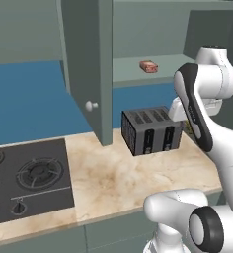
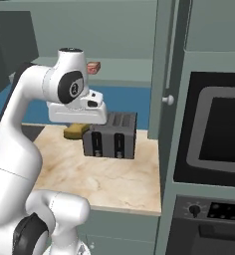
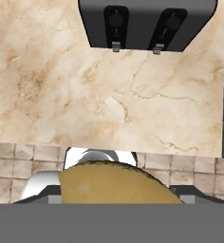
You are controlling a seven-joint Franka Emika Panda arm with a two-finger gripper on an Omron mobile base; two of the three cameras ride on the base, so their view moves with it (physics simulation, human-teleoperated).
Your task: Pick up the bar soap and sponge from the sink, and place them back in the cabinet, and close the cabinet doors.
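My end effector [image 3: 117, 197] carries the sponge [image 3: 116, 182] clamped between its fingers, hovering in front of the marble worktop [image 1: 118, 178], short of the toaster [image 2: 111, 134]. Above and beyond it, the bar soap [image 1: 149, 66] already lies on the cabinet [image 1: 187, 20] shelf, with bare shelf beside it. The cabinet doors [image 1: 86, 64] stand open on either side, their edges bounding my path.

A home kitchen. A marble counter [image 1: 113, 178] carries a toaster [image 1: 150, 131] beside a hob [image 1: 24, 180]. A built-in oven [image 2: 214, 129] stands right.
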